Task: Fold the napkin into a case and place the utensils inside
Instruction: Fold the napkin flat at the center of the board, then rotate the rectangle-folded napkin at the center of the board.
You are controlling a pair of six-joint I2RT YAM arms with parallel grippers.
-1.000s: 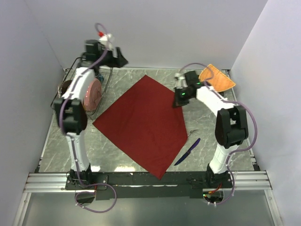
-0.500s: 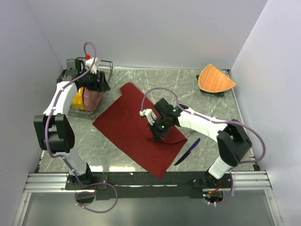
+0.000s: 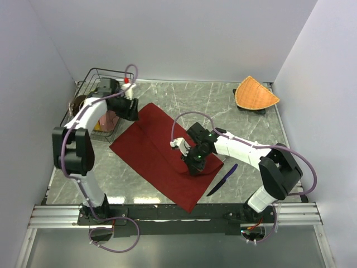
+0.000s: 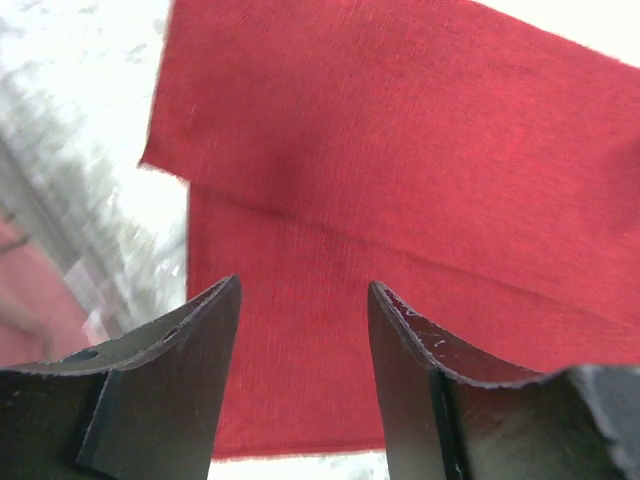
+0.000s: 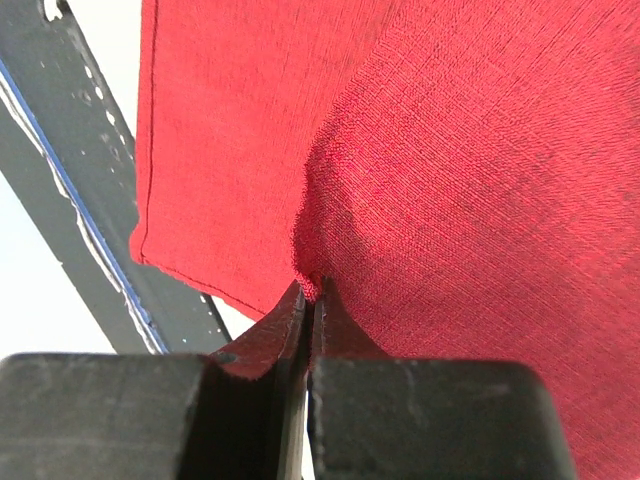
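The napkin (image 3: pixel 153 148) lies mid-table as a slanted red strip with 1 flap laid over the rest; the right gripper (image 5: pixel 308 296) is clamped tight on a pinch of cloth at the napkin's near-right part; the left gripper (image 4: pixel 300 300) hangs over the napkin's far-left corner, jaws apart and nothing between them. To fold well, I judge the right arm should carry its pinch low and flat across the napkin and line edge to edge before letting go, while the left pins or takes the far-left corner so the cloth does not drag. The knife (image 3: pixel 223 178) lies just off the napkin's right edge, where a trailing hem could sweep it; the fork I cannot make out. A wire rack (image 3: pixel 106 71) stands just left of the napkin, crowding the left arm; an orange mat (image 3: pixel 256 94) sits well beyond the napkin's far-right side.
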